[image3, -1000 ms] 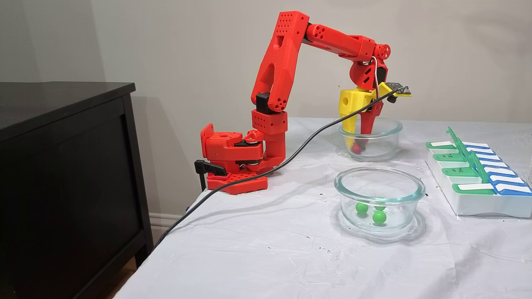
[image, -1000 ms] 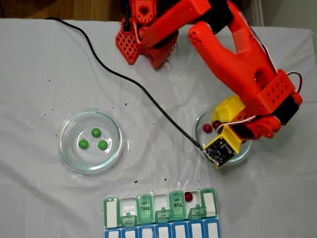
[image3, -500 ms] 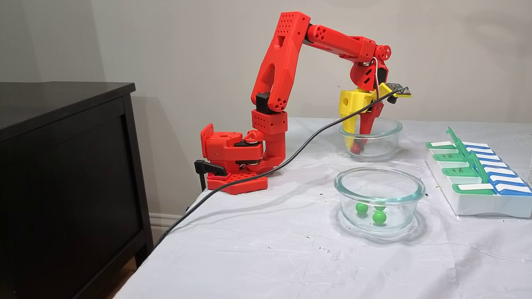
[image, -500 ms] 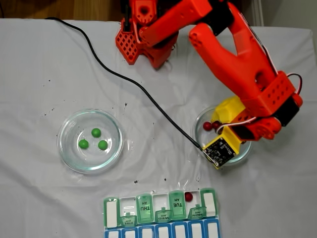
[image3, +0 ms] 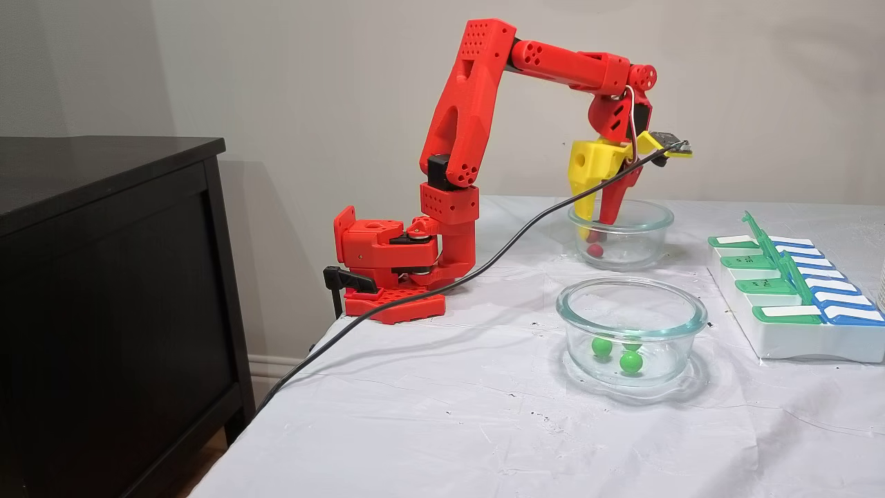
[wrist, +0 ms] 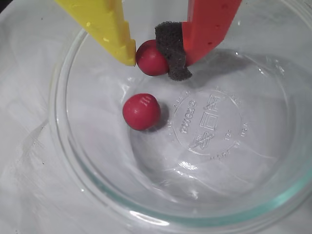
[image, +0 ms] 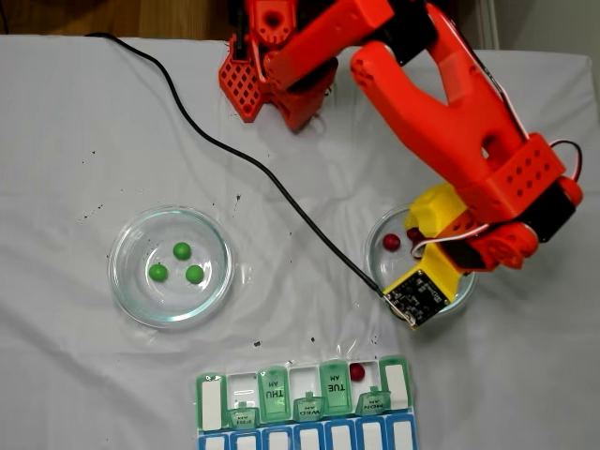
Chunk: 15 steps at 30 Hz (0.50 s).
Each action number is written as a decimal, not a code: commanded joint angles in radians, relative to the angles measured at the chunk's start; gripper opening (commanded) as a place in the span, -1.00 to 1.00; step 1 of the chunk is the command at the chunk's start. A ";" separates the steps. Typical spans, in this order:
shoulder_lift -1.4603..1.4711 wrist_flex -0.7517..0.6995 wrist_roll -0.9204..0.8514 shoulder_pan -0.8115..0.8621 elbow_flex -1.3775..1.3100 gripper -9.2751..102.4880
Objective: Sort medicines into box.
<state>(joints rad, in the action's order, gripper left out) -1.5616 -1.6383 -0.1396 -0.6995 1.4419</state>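
End effector [wrist: 155,57] pinches round red ball [wrist: 150,58] w/ foam pad, over clear glass dish [wrist: 273,146].

In a fixed view from above, the green lids of the box [image: 305,394] carry day names printed upside down: THU and TUE with AM can be read, WED and MON less clearly. In the wrist view, the loose red ball [wrist: 141,111] bears a faint "m", and the glass dish [wrist: 273,146] has embossed lettering on its base, only partly readable.
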 commanded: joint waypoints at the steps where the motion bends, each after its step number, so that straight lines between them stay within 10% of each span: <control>1: -0.167 -0.009 -0.011 0.072 -0.193 -0.84; 15: -0.061 -0.002 0.025 0.351 -0.514 -0.84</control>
<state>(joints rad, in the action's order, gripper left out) -1.5754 -1.6429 -0.1104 -0.3958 1.0677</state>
